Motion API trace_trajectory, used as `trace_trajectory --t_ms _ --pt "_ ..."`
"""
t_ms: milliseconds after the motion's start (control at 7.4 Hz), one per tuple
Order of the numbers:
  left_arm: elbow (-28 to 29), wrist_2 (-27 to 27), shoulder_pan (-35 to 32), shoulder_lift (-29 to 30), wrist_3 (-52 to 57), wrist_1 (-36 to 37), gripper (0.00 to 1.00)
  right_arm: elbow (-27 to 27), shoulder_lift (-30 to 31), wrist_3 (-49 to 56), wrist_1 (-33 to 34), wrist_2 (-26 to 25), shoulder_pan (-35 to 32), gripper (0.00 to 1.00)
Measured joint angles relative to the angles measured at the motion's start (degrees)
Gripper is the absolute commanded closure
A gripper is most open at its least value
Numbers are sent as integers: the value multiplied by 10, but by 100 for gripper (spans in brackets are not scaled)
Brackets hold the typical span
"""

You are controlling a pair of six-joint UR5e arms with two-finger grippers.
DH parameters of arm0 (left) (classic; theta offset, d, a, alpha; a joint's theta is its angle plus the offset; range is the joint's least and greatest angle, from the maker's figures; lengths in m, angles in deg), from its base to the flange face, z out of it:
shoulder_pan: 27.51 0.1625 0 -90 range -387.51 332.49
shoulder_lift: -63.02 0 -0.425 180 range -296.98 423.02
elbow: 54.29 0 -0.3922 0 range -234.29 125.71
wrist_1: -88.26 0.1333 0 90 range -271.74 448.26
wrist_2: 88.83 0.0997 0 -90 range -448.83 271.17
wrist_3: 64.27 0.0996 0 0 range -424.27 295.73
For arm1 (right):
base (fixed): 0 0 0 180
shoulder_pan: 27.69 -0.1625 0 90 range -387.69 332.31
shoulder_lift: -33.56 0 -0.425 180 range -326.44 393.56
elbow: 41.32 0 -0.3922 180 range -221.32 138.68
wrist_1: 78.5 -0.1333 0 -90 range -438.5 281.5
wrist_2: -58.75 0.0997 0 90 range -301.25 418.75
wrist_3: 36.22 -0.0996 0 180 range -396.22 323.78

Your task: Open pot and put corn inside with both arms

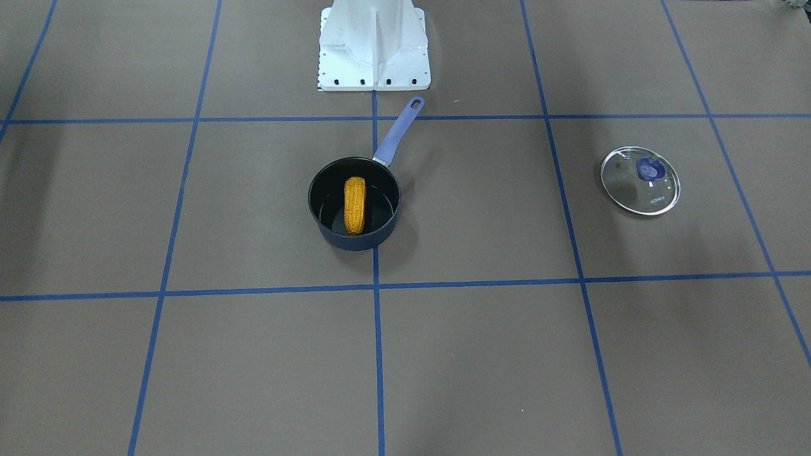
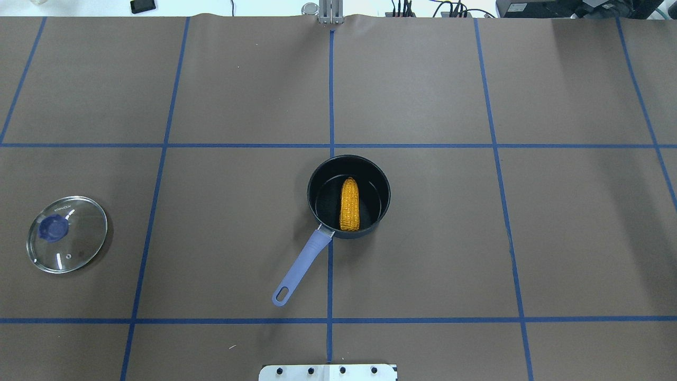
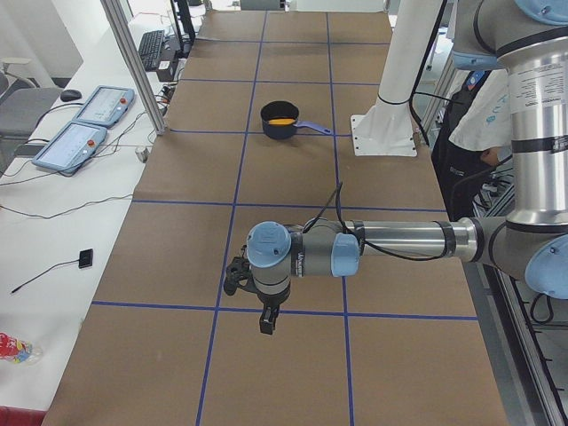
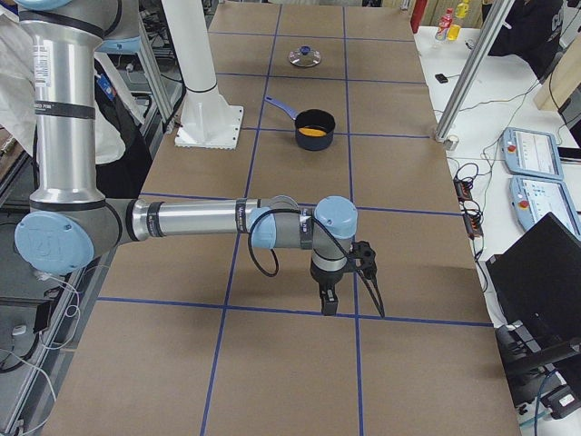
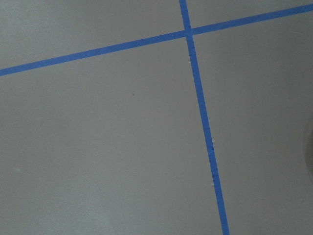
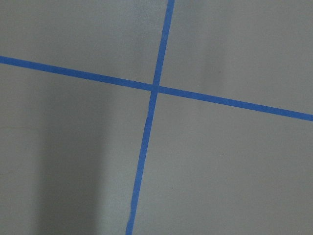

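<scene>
The dark pot [image 1: 355, 243] with a lavender handle [image 1: 398, 133] stands open at the table's middle, also in the overhead view [image 2: 316, 174]. The orange-yellow corn [image 1: 355, 204] lies inside it [image 2: 349, 204]. The glass lid [image 1: 640, 190] with a blue knob lies flat on the table on my left side [image 2: 74, 248]. My left gripper [image 3: 266, 325] shows only in the exterior left view, far from the pot [image 3: 280, 129]. My right gripper [image 4: 328, 304] shows only in the exterior right view, far from the pot [image 4: 315, 138]. I cannot tell whether either is open or shut.
The white robot base [image 1: 374, 47] stands just behind the pot's handle. Blue tape lines divide the brown table cover. Both wrist views show only table cover and tape. Control pendants [image 3: 84, 120] and cables lie past the table's far edge.
</scene>
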Motion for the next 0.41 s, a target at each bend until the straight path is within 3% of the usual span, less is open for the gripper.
trace_trajectory --t_ms 405 --pt "0 0 1 0 0 0 1 -5 0 0 0 -3 0 0"
